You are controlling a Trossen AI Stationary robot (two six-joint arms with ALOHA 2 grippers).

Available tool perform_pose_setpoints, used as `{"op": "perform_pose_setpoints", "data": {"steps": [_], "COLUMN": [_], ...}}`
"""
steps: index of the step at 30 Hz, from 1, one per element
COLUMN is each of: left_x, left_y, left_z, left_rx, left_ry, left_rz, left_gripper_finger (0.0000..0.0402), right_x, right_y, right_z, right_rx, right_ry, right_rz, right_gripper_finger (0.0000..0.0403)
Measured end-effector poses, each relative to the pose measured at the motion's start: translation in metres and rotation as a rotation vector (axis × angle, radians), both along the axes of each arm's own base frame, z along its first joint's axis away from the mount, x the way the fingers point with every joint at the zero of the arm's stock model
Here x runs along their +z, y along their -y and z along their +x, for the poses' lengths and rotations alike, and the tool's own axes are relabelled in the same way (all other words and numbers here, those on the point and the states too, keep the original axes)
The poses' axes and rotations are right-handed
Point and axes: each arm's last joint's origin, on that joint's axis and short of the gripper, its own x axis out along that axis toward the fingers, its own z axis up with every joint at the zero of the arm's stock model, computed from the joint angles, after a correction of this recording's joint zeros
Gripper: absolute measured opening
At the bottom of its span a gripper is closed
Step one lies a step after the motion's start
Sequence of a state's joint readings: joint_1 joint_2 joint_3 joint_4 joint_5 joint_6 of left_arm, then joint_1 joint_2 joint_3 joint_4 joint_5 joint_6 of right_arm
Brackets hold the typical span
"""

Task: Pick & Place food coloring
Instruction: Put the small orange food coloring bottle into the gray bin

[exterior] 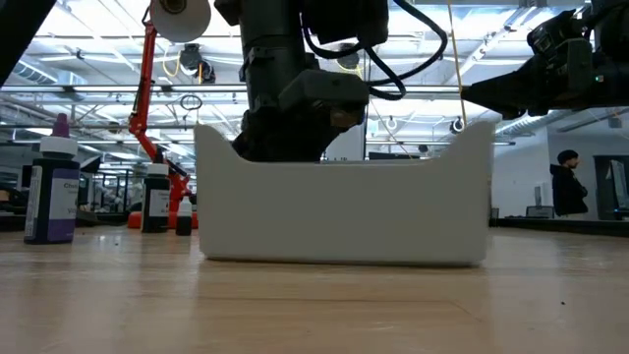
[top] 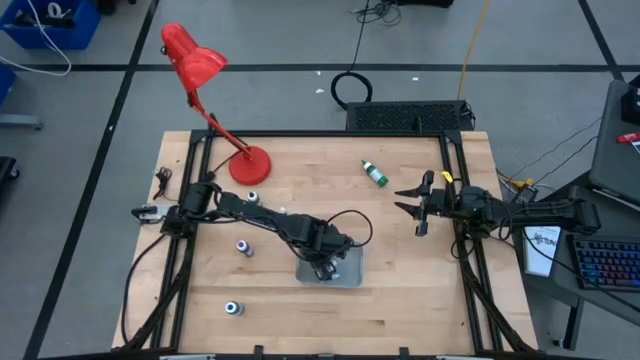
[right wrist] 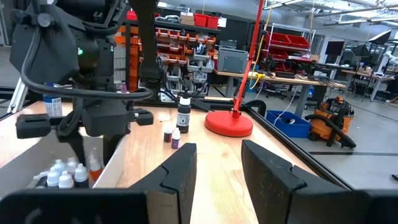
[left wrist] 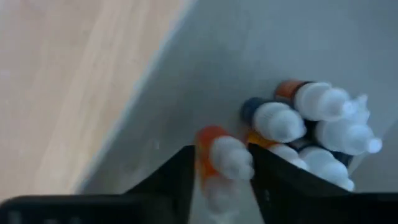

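Orange-bodied, white-capped food coloring vial (left wrist: 221,158) between the left gripper's (left wrist: 222,180) slightly parted fingers.

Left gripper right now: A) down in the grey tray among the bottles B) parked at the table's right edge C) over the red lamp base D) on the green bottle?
A: the left gripper is inside the tray, its fingers either side of an orange-bodied bottle.
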State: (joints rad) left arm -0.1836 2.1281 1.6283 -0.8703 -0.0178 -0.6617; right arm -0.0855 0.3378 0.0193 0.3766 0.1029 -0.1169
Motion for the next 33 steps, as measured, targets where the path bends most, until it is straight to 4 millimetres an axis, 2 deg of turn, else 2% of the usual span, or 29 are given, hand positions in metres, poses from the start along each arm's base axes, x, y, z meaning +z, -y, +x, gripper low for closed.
{"op": "perform_pose_setpoints", "data": {"steps": [4, 9, 33], "left_x": [-0.0001, -0.0001, 0.0003], "left_y": [-0.0003, -0.0003, -0.0019], "left_z": [0.0000, 0.0001, 0.0003], "left_rx": [-0.001, -0.001, -0.002], "left_ry": [-0.004, -0.003, -0.002], "left_rz": [-0.022, -0.021, -0.015], "left_gripper_finger": [0.0198, 0.0225, 0.0230], "right_x": [0.0000, 0.0000, 0.0000], "right_y": [0.0000, 0.0000, 0.0000], "right_z": [0.0000, 0.0000, 0.0000], "right_rx": [0.000, 0.000, 0.000], "right_ry": [0.000, 0.000, 0.000], "right_rz": [0.000, 0.000, 0.000], "right_gripper_finger": [0.0116, 0.0116, 0.0116]}}
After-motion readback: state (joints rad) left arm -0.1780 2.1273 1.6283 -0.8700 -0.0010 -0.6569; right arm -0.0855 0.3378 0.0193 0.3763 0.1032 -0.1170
